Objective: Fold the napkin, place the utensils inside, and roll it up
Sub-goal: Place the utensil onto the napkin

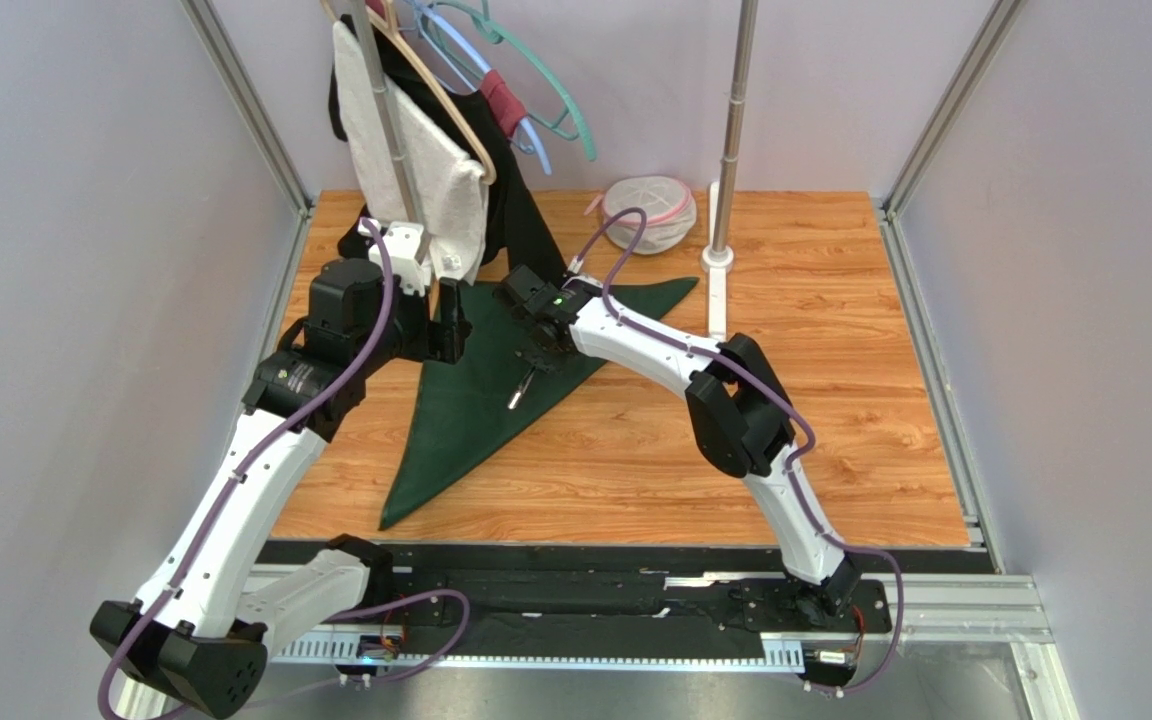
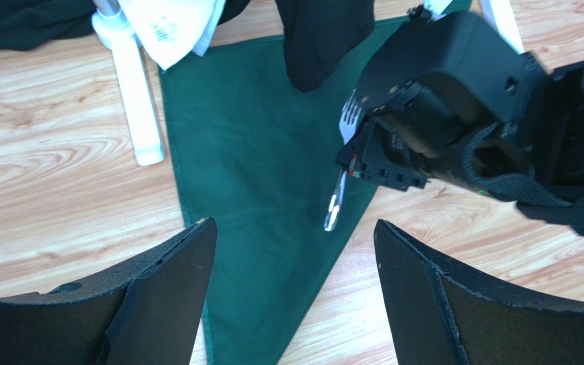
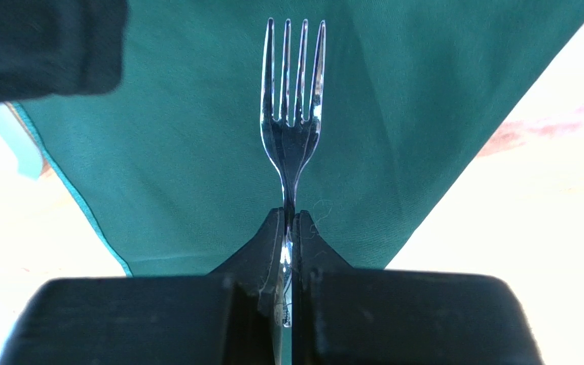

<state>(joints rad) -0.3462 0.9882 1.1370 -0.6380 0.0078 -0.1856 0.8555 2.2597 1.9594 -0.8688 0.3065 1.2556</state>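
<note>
The green napkin [image 1: 492, 393] lies folded into a long triangle on the wooden table; it also shows in the left wrist view [image 2: 264, 182] and in the right wrist view [image 3: 173, 137]. My right gripper [image 1: 537, 365] is shut on the handle of the silver fork [image 3: 291, 129] and holds it over the napkin, tines pointing away from the wrist. The fork also shows in the left wrist view [image 2: 341, 163] and the top view [image 1: 519, 393]. My left gripper [image 2: 291, 266] is open and empty, just left of the right gripper over the napkin's upper part [image 1: 447, 323].
A clothes rack with hangers, a white cloth [image 1: 425, 158] and dark garments stands at the back left; its white foot [image 2: 139, 99] lies beside the napkin. A metal pole [image 1: 725, 135] and a mesh bag [image 1: 650, 210] stand at the back.
</note>
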